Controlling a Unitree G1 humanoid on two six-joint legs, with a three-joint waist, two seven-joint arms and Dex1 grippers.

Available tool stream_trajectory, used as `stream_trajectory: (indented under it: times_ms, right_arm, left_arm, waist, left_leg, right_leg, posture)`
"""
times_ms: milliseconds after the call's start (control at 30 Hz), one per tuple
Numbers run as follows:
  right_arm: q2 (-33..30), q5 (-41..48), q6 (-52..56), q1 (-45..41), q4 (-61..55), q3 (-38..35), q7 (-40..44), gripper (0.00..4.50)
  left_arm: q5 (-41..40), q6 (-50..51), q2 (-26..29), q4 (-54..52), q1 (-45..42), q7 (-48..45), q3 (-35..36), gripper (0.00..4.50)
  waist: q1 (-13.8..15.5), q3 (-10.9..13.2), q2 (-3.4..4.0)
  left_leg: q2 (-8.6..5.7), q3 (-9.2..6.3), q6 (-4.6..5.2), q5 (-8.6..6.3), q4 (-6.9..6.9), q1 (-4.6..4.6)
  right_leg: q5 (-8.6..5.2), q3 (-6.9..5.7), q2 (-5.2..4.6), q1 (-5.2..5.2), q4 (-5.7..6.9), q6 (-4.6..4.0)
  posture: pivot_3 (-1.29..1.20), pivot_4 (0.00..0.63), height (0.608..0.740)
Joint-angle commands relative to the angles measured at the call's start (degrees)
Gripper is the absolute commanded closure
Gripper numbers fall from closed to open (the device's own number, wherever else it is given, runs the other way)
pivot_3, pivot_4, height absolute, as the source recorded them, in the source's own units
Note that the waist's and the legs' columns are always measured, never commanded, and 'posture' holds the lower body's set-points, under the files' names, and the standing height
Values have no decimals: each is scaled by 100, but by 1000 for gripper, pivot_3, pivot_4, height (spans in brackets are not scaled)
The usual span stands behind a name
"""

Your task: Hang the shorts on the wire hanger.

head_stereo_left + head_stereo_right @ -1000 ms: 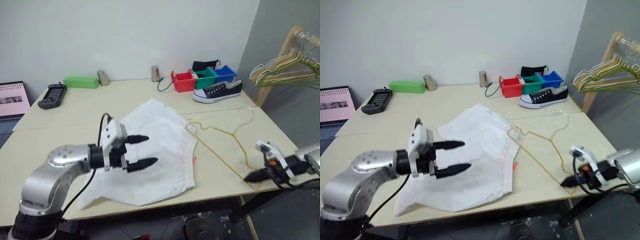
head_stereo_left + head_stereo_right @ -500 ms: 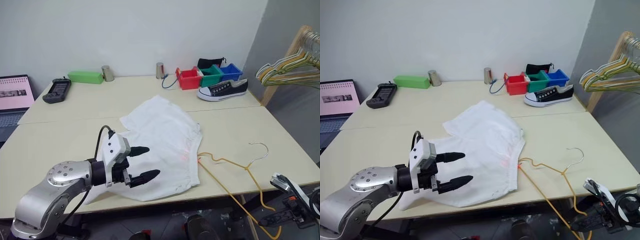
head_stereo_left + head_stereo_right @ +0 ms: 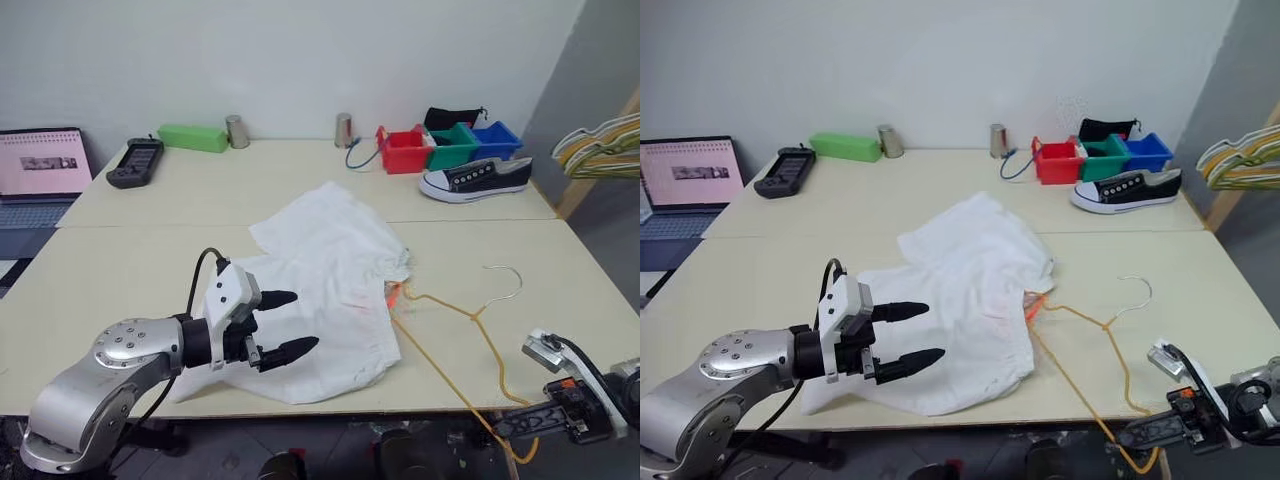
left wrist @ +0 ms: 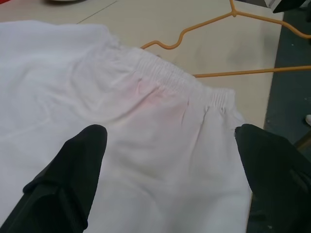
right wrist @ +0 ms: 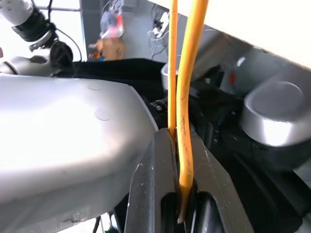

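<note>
Left eye view: the shorts [image 3: 325,290] lie spread flat on the table [image 3: 130,270], waistband toward the robot's right, a neon-orange drawstring end at the band's edge. The left gripper [image 3: 286,325] hovers over the near-left part of the fabric, fingers spread wide, holding nothing, pointing across toward the waistband. The wire hanger [image 3: 470,330] lies just right of the waistband, one shoulder tip touching or nearly touching the band by the drawstring, hook out on the table to the right, its near corner hanging past the table's front edge. The right gripper [image 3: 512,424] sits below and in front of that edge, clamped on the corner. Right eye view: same layout; the hanger's long bar runs diagonally from the waistband down to the right gripper, so its long axis points at the band opening. Left wrist view: the left fingers [image 4: 73,174] stand apart above white cloth, the gathered elastic waistband straight ahead and the hanger wire just beyond it. Right wrist view: two runs of yellow wire pinched between the closed right fingers [image 5: 155,194]. Judgement: the left arm is nearer the waistband and is placed to lift it; the right needs to feed the hanger's far tip leftward into the opening.
</note>
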Motion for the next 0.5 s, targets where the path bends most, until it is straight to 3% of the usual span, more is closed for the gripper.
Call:
stream_trajectory:
  times_ms: [33, 300, 500]
  right_arm:
    - [165, 249, 53, -107, 5, -30, -291, 4500]
    - [169, 742, 53, 25, 337, 64, -730, 4500]
    - [-80, 1427, 53, 753, 169, -107, -1048, 4500]
  left_arm:
    - [-27, -163, 126, -83, -33, -37, 33, 42]
    - [8, -245, 95, -151, 77, 110, -67, 42]
    - [32, -335, 162, -114, 189, 118, -8, 42]
  waist:
    - [86, 1, 1]
    - [322, 4, 4]
    - [424, 5, 4]
  left_leg:
    - [-1, 2, 0, 0, 0, -11]
    - [-1, 7, 0, 0, 2, -11]
    - [0, 7, 0, 0, 7, -8]
  right_leg:
    - [11, 3, 0, -10, 0, 13]
    - [1, 5, 0, -10, -2, 10]
    - [2, 3, 0, -9, -2, 10]
  posture:
    - [-249, 92, 740]
    - [-241, 88, 740]
    - [-237, 93, 740]
